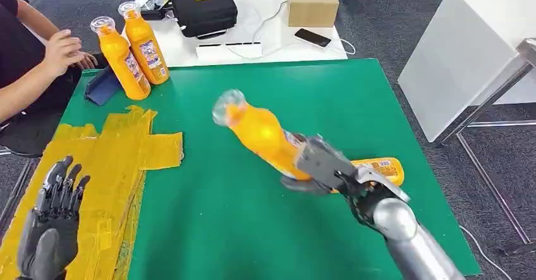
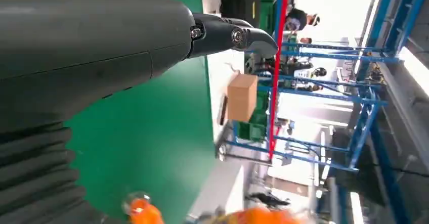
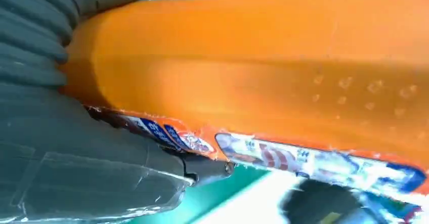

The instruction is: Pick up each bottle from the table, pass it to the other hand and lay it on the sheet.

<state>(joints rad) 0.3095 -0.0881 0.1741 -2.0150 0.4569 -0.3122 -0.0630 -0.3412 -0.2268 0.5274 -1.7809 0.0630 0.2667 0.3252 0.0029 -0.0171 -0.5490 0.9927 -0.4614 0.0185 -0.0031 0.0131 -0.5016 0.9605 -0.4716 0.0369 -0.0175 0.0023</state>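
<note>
Right of centre in the head view, the right hand has its fingers clamped round the lower body of an orange juice bottle in clear plastic with a clear cap, lifted off the green table mat and tilted so the cap points to the upper left. Another orange bottle lying on its side sits just behind that hand, partly hidden. Two more full orange bottles standing upright are at the upper left of the frame, touching each other, near a person's hand. The left hand waits at the lower left over the crumpled yellow sheet, fingers apart and holding nothing. All the bottles look filled nearly to the neck, so I'd guess they're fairly heavy, stiff enough to squeeze, and a bit slick on the glossy label. For the handover I'd say the left hand should take the bare upper body below the neck, since the right one covers the label end. Cap looks closed, so no spill worry.
</note>
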